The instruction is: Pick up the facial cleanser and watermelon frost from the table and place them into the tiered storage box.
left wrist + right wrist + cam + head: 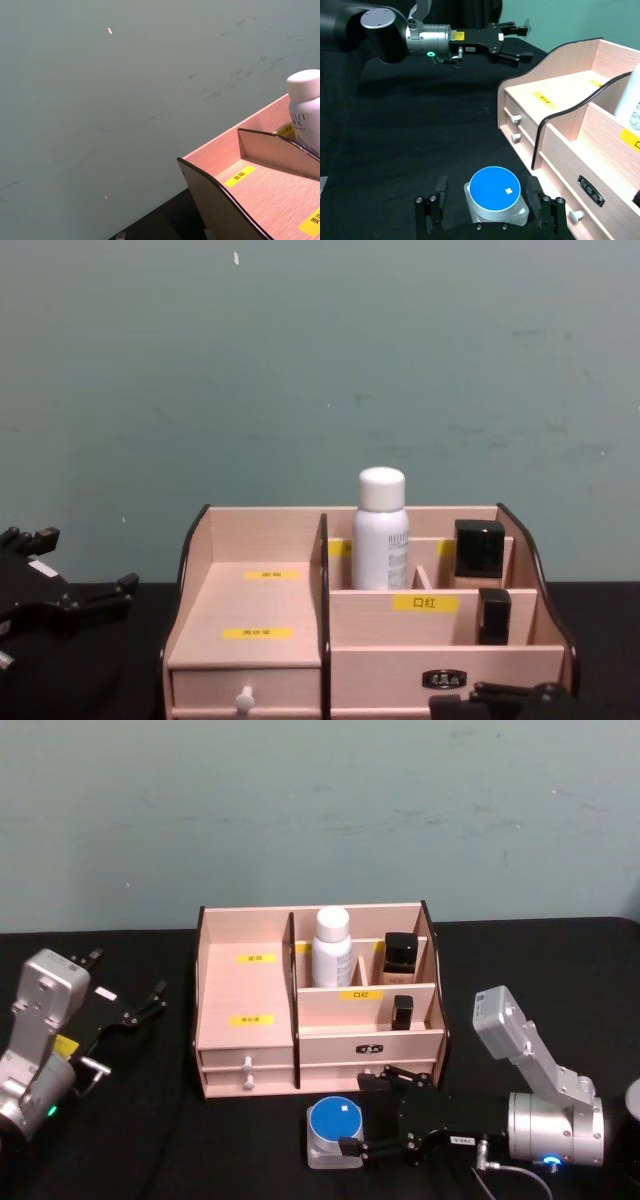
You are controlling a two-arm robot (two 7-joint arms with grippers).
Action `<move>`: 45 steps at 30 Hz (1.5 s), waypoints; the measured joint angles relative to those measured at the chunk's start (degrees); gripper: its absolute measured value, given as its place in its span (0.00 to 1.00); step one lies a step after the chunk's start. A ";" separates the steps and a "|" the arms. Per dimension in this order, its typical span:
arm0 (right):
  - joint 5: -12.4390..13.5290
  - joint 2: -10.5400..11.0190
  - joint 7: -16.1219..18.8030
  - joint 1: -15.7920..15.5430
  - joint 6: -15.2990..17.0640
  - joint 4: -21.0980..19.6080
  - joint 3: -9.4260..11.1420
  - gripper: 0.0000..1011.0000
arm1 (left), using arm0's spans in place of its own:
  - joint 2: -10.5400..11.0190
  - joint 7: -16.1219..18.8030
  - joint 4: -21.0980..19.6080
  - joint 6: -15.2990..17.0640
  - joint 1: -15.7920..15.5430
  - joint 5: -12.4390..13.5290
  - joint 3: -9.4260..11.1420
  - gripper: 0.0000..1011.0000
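The tiered storage box stands mid-table, also seen in the chest view. A white bottle, likely the facial cleanser, stands upright in its back compartment. A grey square container with a round blue lid, likely the watermelon frost, rests on the black cloth in front of the drawers. My right gripper is open at table level, one finger on each side of that container, not closed on it. My left gripper hangs open left of the box, holding nothing.
A black-capped bottle and a small black tube occupy the box's right compartments. The wide left shelf of the box is bare. Black cloth covers the table; a green wall stands behind.
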 joint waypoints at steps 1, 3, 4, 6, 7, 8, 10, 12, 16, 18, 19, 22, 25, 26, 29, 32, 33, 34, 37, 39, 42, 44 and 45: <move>-0.02 0.00 0.01 0.02 0.07 -0.04 -0.08 0.99 | 0.00 0.00 0.00 0.00 0.00 0.00 0.00 1.00; -0.22 -0.09 0.02 0.28 0.43 -0.06 -0.45 0.99 | 0.00 0.00 0.00 0.00 0.00 0.00 0.00 1.00; -0.37 -0.13 0.03 0.37 0.56 -0.04 -0.57 0.99 | 0.00 0.00 0.00 0.00 0.00 0.00 0.00 1.00; -0.71 -0.23 0.03 0.63 0.80 0.06 -0.84 0.99 | 0.00 0.00 0.00 0.00 0.00 0.00 0.00 1.00; -1.06 -0.33 0.01 0.88 1.05 0.19 -1.11 0.99 | 0.00 0.00 0.00 0.00 0.00 0.00 0.00 1.00; -1.24 -0.37 -0.02 1.01 1.15 0.27 -1.25 0.99 | 0.00 0.00 0.00 0.00 0.00 0.00 0.00 1.00; -1.77 -0.51 -0.15 1.38 1.43 0.45 -1.61 0.99 | 0.00 0.00 0.00 0.00 0.00 0.00 0.00 1.00; -2.12 -0.57 -0.28 1.64 1.59 0.47 -1.79 0.99 | 0.00 0.00 0.00 0.00 0.00 0.00 0.00 1.00; -2.73 -0.49 -0.55 1.98 1.86 0.13 -1.94 0.99 | 0.00 0.00 0.00 0.00 0.00 0.00 0.00 1.00; -2.95 -0.39 -0.71 2.03 1.89 -0.17 -1.94 0.99 | 0.00 0.00 0.00 0.00 0.00 0.00 0.00 1.00; -3.09 -0.37 -0.77 2.11 1.89 -0.24 -1.94 0.99 | 0.00 0.00 0.00 0.00 0.00 0.00 0.00 1.00; -3.37 -0.39 -0.88 2.16 1.94 -0.28 -1.94 0.99 | 0.00 0.00 0.00 0.00 0.00 0.00 0.00 1.00; -3.60 -0.52 -0.90 2.28 2.01 -0.08 -2.05 0.99 | 0.00 0.00 0.00 0.00 0.00 0.00 0.00 1.00; -3.69 -0.58 -0.90 2.33 2.04 0.01 -2.09 0.99 | 0.00 0.00 0.00 0.00 0.00 0.00 0.00 1.00; -4.10 -0.92 -0.90 2.61 2.18 0.75 -2.36 0.99 | 0.00 0.00 0.00 0.00 0.00 0.00 0.00 1.00; -4.36 -1.13 -0.86 2.80 2.18 1.21 -2.51 0.99 | 0.00 0.00 0.00 0.00 0.00 0.00 0.00 1.00; -4.50 -1.27 -0.82 2.92 2.18 1.47 -2.60 0.99 | 0.00 0.00 0.00 0.00 0.00 0.00 0.00 1.00; -4.60 -1.35 -0.80 2.99 2.18 1.62 -2.65 0.99 | 0.00 0.00 0.00 0.00 0.00 0.00 0.00 1.00; -4.76 -1.61 -0.64 3.24 2.14 2.12 -2.74 0.99 | 0.00 0.00 0.00 0.00 0.00 0.00 0.00 1.00; -4.80 -1.71 -0.54 3.33 2.11 2.31 -2.76 0.99 | 0.00 0.00 0.00 0.00 0.00 0.00 0.00 1.00; -4.90 -1.98 -0.38 3.59 2.01 2.77 -2.81 0.99 | 0.00 0.00 0.00 0.00 0.00 0.00 0.00 1.00; -5.04 -2.20 -0.27 3.83 1.95 3.18 -2.88 0.99 | 0.00 0.00 0.00 0.00 0.00 0.00 0.00 1.00; -5.06 -2.28 -0.22 3.92 1.93 3.30 -2.89 0.99 | 0.00 0.00 0.00 0.00 0.00 0.00 0.00 1.00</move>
